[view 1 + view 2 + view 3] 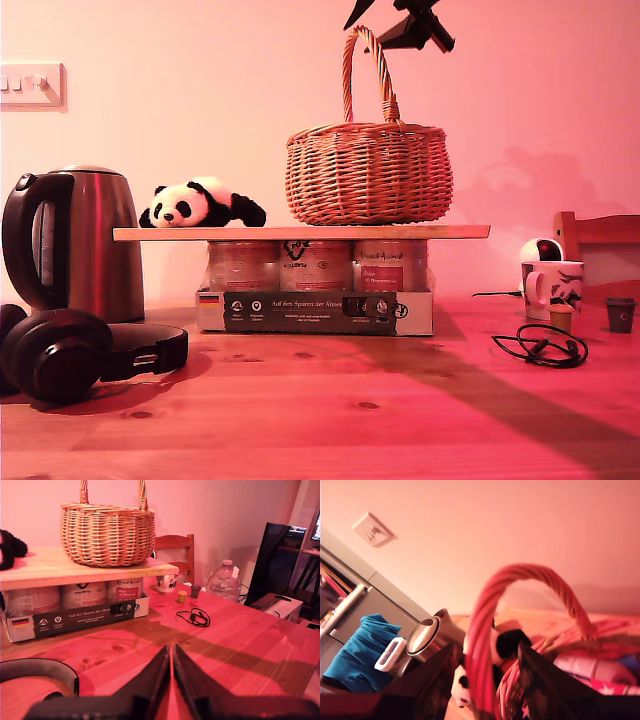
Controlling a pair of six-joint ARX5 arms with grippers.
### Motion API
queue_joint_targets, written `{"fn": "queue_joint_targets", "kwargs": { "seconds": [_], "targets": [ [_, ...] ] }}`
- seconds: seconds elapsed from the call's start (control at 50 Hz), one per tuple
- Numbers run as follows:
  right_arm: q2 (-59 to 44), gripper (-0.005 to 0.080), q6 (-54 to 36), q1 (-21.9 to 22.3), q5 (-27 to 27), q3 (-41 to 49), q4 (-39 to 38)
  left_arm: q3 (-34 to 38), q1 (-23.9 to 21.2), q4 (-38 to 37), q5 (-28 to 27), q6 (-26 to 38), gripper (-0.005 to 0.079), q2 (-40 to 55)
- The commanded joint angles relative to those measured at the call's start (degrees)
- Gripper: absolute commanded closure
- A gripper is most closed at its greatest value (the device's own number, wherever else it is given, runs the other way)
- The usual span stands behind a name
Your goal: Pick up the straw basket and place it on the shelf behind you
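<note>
- On the shelf (300,232), toward the exterior view's right, sits the straw basket (368,172), upright, its tall arched handle rising to the top of that view.
- At the top of the handle is my second gripper (400,22), dark against the wall in the exterior view.
- My second gripper (485,680) has its jaws parted, 1 on each side of the handle's arch; whether the pads press the weave or stand just clear of it I cannot tell.
- My first gripper (171,672) is low over the reddish tabletop (240,650), well apart from the basket (107,527), with its 2 jaws drawn together until they nearly meet and nothing between them.
- The shelf (60,567) rests on a row of cans in a cardboard tray (315,312).
- A toy panda (200,204) lies on the shelf toward the exterior view's left, apart from the basket.
- A kettle (75,245) stands on the table at the exterior view's left, with black headphones (70,350) in front of it.
- At the exterior view's right are a mug (552,285) and a coiled black cable (542,346).
- From my first wrist view a wooden chair (175,547) and a clear plastic bottle (224,582) show beyond the basket.
</note>
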State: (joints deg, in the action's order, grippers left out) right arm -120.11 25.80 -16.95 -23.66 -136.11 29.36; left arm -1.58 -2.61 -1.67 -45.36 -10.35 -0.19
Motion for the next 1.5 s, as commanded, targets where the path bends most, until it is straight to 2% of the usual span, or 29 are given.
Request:
{"fn": "queue_joint_targets", "kwargs": {
  "seconds": [0.0,0.2,0.28,0.34,0.46,0.58,0.74,0.9,1.04,1.26,1.48],
  "targets": [
    [2.23,0.0393,-0.39,-0.11,-0.46,-3.82,-0.13,0.39,-0.17,0.46,0.00,-0.15,0.0761,-0.55],
    [2.23,0.0395,-3.85,0.59,-0.28,-9.92,5.90,0.39,-0.17,0.46,0.09,-0.13,0.0761,-0.55],
    [2.23,0.0427,-6.95,1.22,-0.24,-12.28,10.45,0.39,-0.17,0.46,0.46,-0.13,0.0761,-0.55],
    [2.23,0.0503,-9.44,1.92,-0.17,-13.35,13.68,0.39,-0.17,0.46,0.46,-0.13,0.0761,-0.55],
    [2.27,0.0775,-12.83,3.23,1.14,-14.73,19.32,0.39,-0.17,0.46,0.46,-0.13,0.0761,-0.55],
    [2.43,0.0762,-17.57,3.98,6.38,-14.75,23.74,0.39,-0.17,0.44,0.46,-0.15,0.0761,-0.55],
    [2.43,0.0762,-21.53,3.96,19.39,-14.73,30.32,0.39,-0.17,0.44,0.48,-0.15,0.0761,-0.55],
    [2.43,0.0762,-21.35,4.28,24.22,-14.73,34.73,0.39,-0.17,0.46,0.96,-0.13,0.0761,-0.55],
    [2.40,0.0762,-21.53,4.59,25.77,-14.60,39.63,0.39,-0.17,0.46,1.31,-0.13,0.0761,-0.55],
    [2.14,0.0762,-21.59,4.52,25.75,-14.25,38.95,0.39,-0.17,0.44,1.49,-0.13,0.0761,-0.55],
    [1.77,0.0762,-22.21,4.59,25.77,-8.85,38.07,0.39,-0.17,0.46,1.88,-0.13,0.0761,-0.55]
  ]
}}
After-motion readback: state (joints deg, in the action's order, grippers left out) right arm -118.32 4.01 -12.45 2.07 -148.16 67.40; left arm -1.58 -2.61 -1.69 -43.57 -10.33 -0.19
